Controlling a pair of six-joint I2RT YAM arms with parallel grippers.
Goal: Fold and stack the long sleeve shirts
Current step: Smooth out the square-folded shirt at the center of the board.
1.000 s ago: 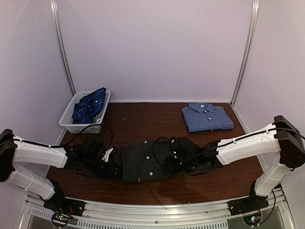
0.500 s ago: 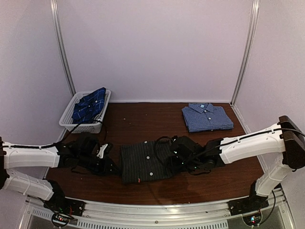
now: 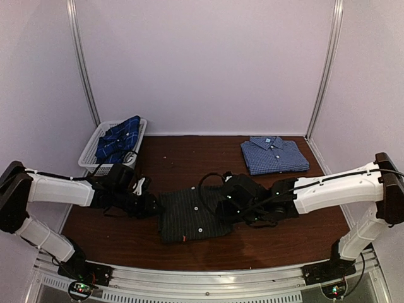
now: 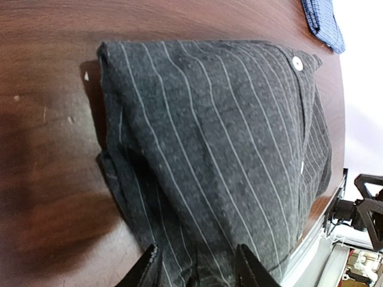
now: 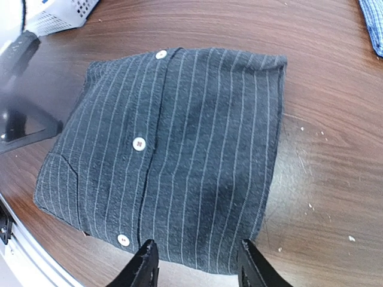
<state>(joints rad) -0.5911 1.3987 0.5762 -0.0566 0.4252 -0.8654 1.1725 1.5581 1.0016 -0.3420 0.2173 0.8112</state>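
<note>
The charcoal pinstriped shirt lies folded at the near middle of the surface. It is flanked by the left hand at its left edge and the right hand at its right, both with fingers apart, and looped cables rise over the right side. Behind it a broad band of bare wood gives passage, bounded far left by the white mesh basket holding the navy plaid shirt and far right by the folded blue check shirt. The back wall and side walls close in the rest.
</note>
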